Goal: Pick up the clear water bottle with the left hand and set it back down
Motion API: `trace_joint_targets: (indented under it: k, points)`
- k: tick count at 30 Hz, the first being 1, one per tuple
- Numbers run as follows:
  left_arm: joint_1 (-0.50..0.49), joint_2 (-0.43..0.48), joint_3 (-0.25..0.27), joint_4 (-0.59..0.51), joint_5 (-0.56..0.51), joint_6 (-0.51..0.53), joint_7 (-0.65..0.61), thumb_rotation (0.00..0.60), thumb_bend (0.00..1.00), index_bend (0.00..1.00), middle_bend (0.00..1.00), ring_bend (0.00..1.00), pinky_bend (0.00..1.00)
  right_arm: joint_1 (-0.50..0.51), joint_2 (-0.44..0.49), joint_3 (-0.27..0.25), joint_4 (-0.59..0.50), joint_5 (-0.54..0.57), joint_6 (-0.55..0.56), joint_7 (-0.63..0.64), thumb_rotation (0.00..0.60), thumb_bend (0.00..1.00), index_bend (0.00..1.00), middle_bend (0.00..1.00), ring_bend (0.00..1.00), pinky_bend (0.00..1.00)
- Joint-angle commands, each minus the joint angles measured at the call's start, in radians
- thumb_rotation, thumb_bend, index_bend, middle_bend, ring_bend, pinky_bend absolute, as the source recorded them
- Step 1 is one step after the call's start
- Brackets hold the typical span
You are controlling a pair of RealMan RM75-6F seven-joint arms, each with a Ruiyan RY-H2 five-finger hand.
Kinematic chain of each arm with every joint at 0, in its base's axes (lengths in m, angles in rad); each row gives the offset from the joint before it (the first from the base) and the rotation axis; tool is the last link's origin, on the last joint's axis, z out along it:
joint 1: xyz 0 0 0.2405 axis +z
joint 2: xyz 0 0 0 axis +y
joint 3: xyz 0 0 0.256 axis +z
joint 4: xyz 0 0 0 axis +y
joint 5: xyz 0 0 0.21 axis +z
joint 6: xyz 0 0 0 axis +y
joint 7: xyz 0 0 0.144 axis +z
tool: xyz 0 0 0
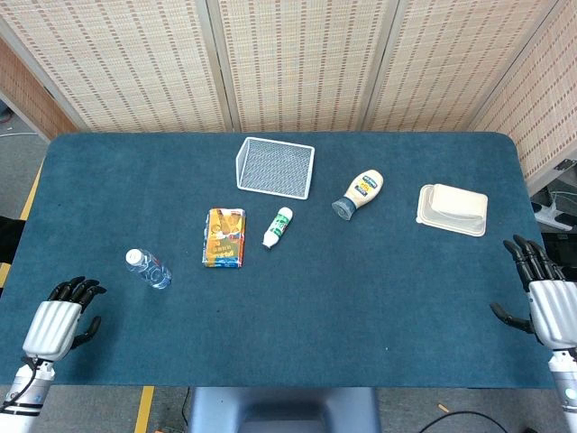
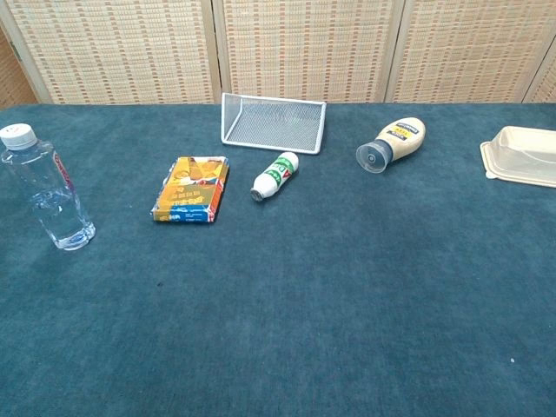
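Bottle (image 2: 48,195) upright, long axis vertical, cap up.

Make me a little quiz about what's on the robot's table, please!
1. True or false: the clear water bottle is lying on its side.
2. Which thing lies nearest the wire basket? A) the foam box B) the small white and green bottle C) the water bottle
3. Fill in: the left hand holds ____.

Key:
1. False, it stands upright with its white cap on.
2. B
3. Nothing; it sits at the table's near edge, apart from the bottle. The right hand holds nothing either.
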State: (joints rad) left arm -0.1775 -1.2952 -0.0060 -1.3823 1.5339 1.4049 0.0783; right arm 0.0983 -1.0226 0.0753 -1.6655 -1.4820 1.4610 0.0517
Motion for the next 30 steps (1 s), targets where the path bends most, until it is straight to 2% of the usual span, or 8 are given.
trace_joint_targets:
  k: [1,5,7,9,11,17,25,30]
  points:
    - [0.0,-0.001,0.002,0.001,0.001,0.0,0.004,0.6,0.39,0.28,0.22,0.14,0.22,0.001,0.002,-0.001,-0.001,-0.003,-0.003,0.005,0.6,0.12,0.0,0.0,0.0,0.2]
    - [0.001,-0.004,0.0,0.002,0.001,0.005,0.017,0.6,0.39,0.25,0.21,0.14,0.22,0.0,0.004,-0.004,-0.001,-0.005,-0.004,0.002,0.6,0.12,0.0,0.0,0.0,0.2]
    - [0.002,-0.007,0.003,0.007,0.008,0.01,0.028,0.6,0.39,0.19,0.18,0.13,0.22,0.0,0.007,-0.006,-0.003,-0.012,-0.004,0.011,0.6,0.12,0.0,0.0,0.0,0.2]
    - [0.003,-0.011,0.004,0.014,0.011,0.013,0.048,0.6,0.39,0.06,0.07,0.06,0.22,-0.001,0.005,-0.004,-0.001,-0.012,0.0,0.013,0.6,0.12,0.0,0.0,0.0,0.2]
    - [0.004,-0.019,0.0,0.02,0.009,0.02,0.069,0.6,0.39,0.0,0.01,0.01,0.2,-0.001,-0.001,-0.001,0.002,-0.008,0.001,0.005,0.6,0.12,0.0,0.0,0.0,0.2]
    - [0.003,-0.048,-0.013,0.026,0.002,0.03,0.05,0.6,0.38,0.0,0.0,0.0,0.16,0.002,-0.01,-0.002,-0.001,-0.004,-0.007,-0.022,0.6,0.12,0.0,0.0,0.0,0.2]
    - [-0.031,-0.109,-0.078,-0.008,-0.114,-0.068,-0.178,0.6,0.38,0.0,0.0,0.0,0.13,0.005,-0.011,-0.004,0.002,-0.007,-0.014,-0.022,0.6,0.12,0.0,0.0,0.0,0.2]
    - [-0.072,-0.181,-0.132,0.035,-0.179,-0.128,-0.246,0.6,0.38,0.0,0.0,0.0,0.12,0.006,-0.004,0.0,-0.001,0.002,-0.02,-0.015,0.6,0.12,0.0,0.0,0.0,0.2]
